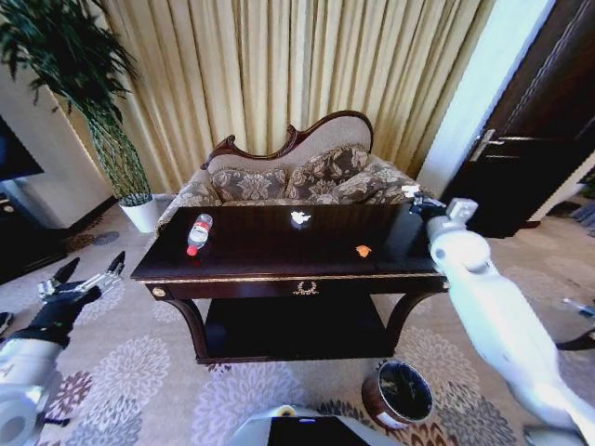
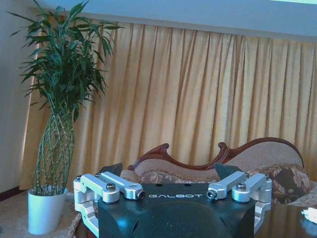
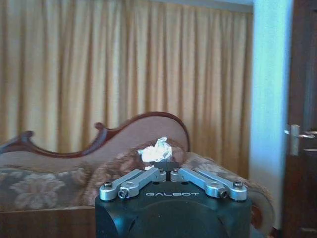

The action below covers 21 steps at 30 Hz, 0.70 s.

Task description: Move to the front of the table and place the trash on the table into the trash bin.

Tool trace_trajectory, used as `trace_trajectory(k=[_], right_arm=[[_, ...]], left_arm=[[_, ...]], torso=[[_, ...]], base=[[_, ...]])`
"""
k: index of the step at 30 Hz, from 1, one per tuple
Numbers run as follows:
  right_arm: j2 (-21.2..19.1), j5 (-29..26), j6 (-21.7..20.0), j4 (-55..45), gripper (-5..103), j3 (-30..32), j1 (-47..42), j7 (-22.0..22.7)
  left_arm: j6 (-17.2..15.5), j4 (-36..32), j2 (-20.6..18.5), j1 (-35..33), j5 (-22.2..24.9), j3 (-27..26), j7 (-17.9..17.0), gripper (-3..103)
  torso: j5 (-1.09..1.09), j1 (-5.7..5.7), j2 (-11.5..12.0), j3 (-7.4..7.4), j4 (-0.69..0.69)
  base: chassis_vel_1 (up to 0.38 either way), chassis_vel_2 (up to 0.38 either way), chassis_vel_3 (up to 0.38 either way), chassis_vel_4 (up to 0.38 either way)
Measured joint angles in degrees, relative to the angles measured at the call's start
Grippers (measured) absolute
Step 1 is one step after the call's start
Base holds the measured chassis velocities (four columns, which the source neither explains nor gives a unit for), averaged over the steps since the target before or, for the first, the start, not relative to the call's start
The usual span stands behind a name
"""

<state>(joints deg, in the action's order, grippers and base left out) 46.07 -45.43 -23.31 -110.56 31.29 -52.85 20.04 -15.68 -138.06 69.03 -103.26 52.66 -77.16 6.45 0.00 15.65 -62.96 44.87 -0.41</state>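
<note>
two pincers: the right pincer (image 3: 159,166) is clenched on a white crumpled scrap (image 3: 156,149) high beside the dark glossy wooden bench (image 1: 279,243); the left pincer (image 1: 90,276) hangs released. the scrap may slip before reaching the small round brown bin (image 1: 400,395).

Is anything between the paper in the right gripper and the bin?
Only the table. The right gripper holds the white scrap over its far right corner; the trash bin stands on the floor before its front edge.
</note>
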Motion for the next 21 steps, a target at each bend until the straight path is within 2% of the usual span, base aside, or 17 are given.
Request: trace_trajectory(k=[5, 9, 11, 12, 15, 21], right_arm=[[0.6, -0.4, 0.0, -6.5, 0, 2.9, -5.9, -0.5], [3.8, 0.2, 0.6, -12.7, 0, 5.2, -12.7, -1.4], [7.1, 1.1, 1.4, -17.2, 0, 6.5, -18.0, -2.6], [7.1, 1.1, 1.4, -17.2, 0, 6.5, -18.0, -2.6], [11.4, 2.0, 1.4, -22.8, 0, 6.9, -23.0, -3.3], [13.8, 3.1, 0.9, -26.4, 0, 6.6, -24.8, -3.4]], left_arm=[[0.0, 0.0, -0.1, 0.3, 0.2, -0.5, -0.1, 100], [-0.2, 0.5, -0.7, 0.8, 0.2, -1.1, -0.3, 100], [-0.2, 0.7, -1.3, 0.8, 0.5, -1.7, -0.1, 100], [-0.2, 0.7, -1.3, 0.8, 0.5, -1.7, -0.1, 100], [-0.3, 0.6, -2.2, 0.7, 1.2, -2.6, 0.1, 100], [-0.3, -0.1, -2.9, 0.4, 1.9, -3.8, 0.3, 100]], torso=[[-0.02, 0.0, 0.0, 0.0, 0.02], [-0.01, 0.0, 0.0, 0.0, 0.01], [0.0, 0.0, 0.0, 0.01, 0.0], [0.0, 0.0, 0.0, 0.01, 0.0], [-0.01, -0.01, 0.0, 0.0, 0.0], [-0.01, 0.0, 0.0, 0.01, 0.0]], base=[[0.0, 0.0, 0.0, 0.0], [0.0, 0.0, 0.0, 0.0], [0.0, 0.0, 0.0, 0.0], [0.0, 0.0, 0.0, 0.0], [0.0, 0.0, 0.0, 0.0], [0.0, 0.0, 0.0, 0.0]])
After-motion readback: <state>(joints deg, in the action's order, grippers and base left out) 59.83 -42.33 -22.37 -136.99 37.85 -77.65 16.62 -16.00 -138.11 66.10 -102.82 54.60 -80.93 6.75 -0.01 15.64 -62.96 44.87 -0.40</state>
